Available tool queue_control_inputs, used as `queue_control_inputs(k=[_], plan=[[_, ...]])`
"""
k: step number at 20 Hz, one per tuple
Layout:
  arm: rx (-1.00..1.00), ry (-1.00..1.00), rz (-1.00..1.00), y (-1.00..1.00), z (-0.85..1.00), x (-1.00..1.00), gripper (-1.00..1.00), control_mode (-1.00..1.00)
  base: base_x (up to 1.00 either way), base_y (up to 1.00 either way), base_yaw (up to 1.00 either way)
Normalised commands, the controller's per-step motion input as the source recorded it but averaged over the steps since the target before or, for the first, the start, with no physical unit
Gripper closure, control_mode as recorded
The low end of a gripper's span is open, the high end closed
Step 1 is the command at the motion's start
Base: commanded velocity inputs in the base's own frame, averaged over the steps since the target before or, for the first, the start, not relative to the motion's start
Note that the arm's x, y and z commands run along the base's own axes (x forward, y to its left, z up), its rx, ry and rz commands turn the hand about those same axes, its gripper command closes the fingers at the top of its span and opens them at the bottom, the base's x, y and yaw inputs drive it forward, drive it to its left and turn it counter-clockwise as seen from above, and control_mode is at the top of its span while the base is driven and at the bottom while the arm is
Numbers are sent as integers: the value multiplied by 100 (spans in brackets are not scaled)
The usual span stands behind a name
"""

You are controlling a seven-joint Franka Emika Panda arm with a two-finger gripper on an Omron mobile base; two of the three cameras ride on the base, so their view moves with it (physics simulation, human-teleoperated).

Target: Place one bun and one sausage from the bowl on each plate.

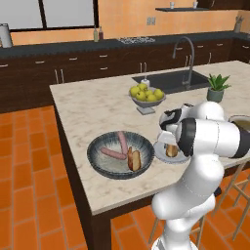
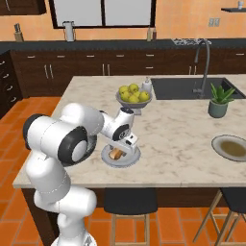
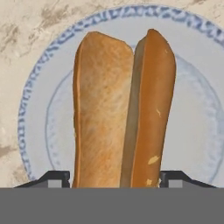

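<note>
my gripper is hanging over the plate near the counter's front edge, fingers spread either side of the bun; i cannot tell whether they are gripping it. the bowl is sitting beside the plate.

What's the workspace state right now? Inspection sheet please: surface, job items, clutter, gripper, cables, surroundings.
Surface: marble island counter with a built-in sink.
Job's things: bowl holds two sausages and one bun. Near plate carries a split bun; no sausage seen on it. Far plate sits toward the counter's other end; a brownish patch inside, contents unclear.
Clutter: footed bowl of apples, potted plant, small bottle by the sink.
Grippers: gripper over the near plate, fingers either side of the bun; grip or release cannot be told.
Cables: nothing seen.
Surroundings: dark cabinets, orange tile floor, stools under the counter.
</note>
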Motion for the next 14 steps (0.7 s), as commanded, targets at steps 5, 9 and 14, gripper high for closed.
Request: queue_control_inputs(k=[5,9,14], plan=[[-2,1,0,8,-24,4,-100,-100,0,0,0],[-5,-2,0,12,15,-25,-100,-100,0,0,0],[-7,-1,0,7,44,-29,-100,-100,0,0,0]])
